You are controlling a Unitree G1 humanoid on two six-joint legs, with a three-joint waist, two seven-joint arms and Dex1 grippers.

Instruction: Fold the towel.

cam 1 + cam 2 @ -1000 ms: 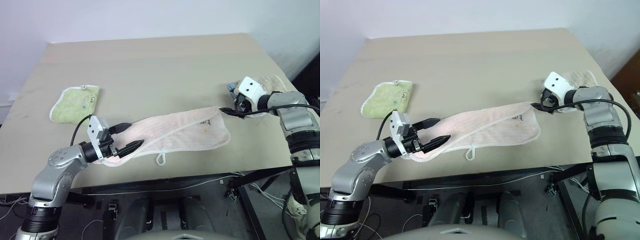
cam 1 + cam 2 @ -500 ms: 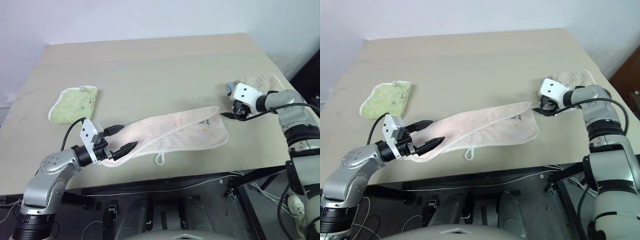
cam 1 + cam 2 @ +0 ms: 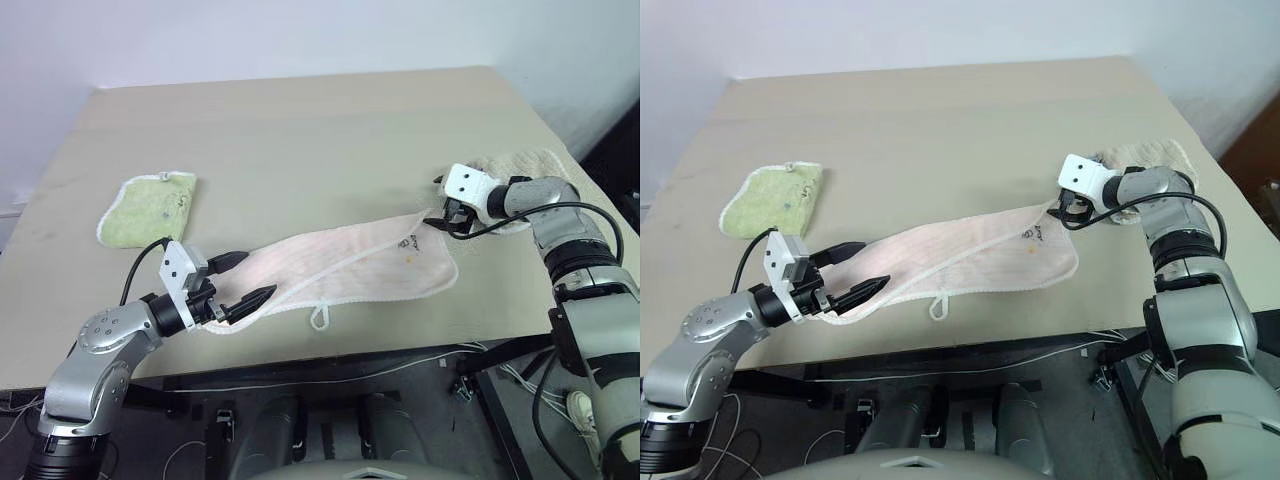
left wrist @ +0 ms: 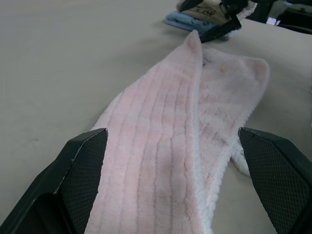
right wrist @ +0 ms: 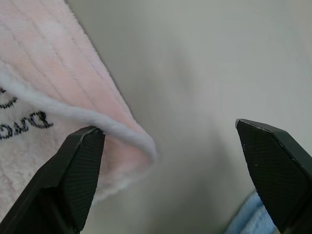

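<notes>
1. Pale pink towel [image 3: 345, 266]: lying as a long band across the lower middle of the frame on the tan table [image 3: 300, 130], running from lower left up to the right; one long edge doubled over the other, white stitched border showing along the near side.
2. Small white loop [image 3: 320, 318]: hanging off the towel's near edge, just below the middle of the band.
3. Dark embroidered mark [image 3: 407, 243]: sitting near the towel's right end, beside a small orange spot.
4. Left gripper [image 3: 243, 277]: hovering at the towel's lower-left end, lower left of the frame; black fingers spread wide, one on each side of the pink band in the left wrist view, clamping nothing.
5. Right gripper [image 3: 443, 218]: reaching to the towel's upper-right corner, right of centre; fingers standing wide apart, the folded corner [image 5: 141, 146] lying between them nearer to one finger, not pinched.
6. Light green towel [image 3: 148, 207]: lying folded at the left of the frame, well apart from the pink one.
7. Beige towel [image 3: 525, 163]: lying at the right edge of the table, behind the right wrist.
8. Blue cloth [image 4: 183, 22]: showing in the left wrist view near the beige towel, just beyond the pink towel's far corner.
</notes>
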